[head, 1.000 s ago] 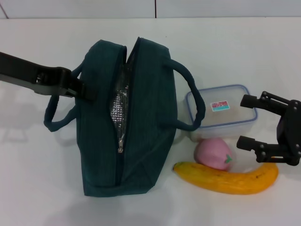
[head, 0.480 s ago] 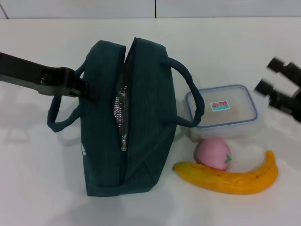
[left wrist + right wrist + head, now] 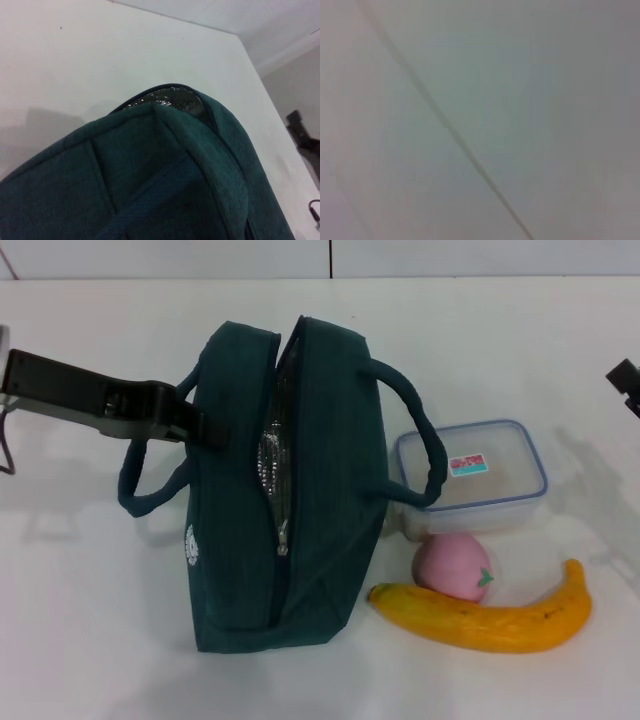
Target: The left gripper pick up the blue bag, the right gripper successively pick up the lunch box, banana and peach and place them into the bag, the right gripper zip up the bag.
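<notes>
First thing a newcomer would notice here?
The blue bag dominates the middle of the white table, its zip partly open on silver lining, with the left gripper at its left-side handle. Beside it on the right sit the lunch box, the peach and, nearest the robot, the banana. The right gripper barely shows at the right edge.

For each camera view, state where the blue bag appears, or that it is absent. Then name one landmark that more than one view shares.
Head view: the blue bag stands centre-left on the white table, the left gripper at its left-side handle.
Left wrist view: the blue bag fills the lower part of the picture.
Right wrist view: not in it.
Shared landmark: the silver foil lining at the bag's open zip.
</notes>
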### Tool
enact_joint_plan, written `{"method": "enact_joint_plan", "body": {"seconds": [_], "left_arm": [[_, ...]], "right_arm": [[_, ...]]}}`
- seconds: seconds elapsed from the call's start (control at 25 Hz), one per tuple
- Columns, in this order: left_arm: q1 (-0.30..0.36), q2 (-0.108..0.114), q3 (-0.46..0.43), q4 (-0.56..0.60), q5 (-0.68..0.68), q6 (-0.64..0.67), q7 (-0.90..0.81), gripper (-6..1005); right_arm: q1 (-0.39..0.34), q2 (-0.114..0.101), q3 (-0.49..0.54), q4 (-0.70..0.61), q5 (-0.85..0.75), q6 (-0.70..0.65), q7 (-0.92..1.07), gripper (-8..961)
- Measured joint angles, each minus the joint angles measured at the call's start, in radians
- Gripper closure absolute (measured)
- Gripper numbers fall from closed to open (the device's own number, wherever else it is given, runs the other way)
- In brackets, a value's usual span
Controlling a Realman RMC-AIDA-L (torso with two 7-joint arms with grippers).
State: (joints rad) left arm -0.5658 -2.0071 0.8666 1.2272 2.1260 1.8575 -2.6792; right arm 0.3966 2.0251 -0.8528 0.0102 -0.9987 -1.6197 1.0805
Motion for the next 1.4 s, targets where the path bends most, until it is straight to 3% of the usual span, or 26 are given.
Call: {"method": "enact_joint_plan", "body": {"seconds": [0.32,0.92,1.4], "left_arm": [[-0.005,-0.002,0.0,0.0,0.0,-0.011,0.016,957],[-0.007,0.0,0.0,-0.017,0.0,-0.02,0.066,958],[-0.007,0.0,0.0,-0.031,0.0,-0.02,0.075,957]], "right_arm": [[0.025,0.003,0.047,0.12,0.022,0.087,0.101,77],[0.083,0.003,0.048,0.176,-0.065,0.245,0.299,94],[0.119,0.003,0.049,0.196,-0.096,0.249,0.383,106]]}}
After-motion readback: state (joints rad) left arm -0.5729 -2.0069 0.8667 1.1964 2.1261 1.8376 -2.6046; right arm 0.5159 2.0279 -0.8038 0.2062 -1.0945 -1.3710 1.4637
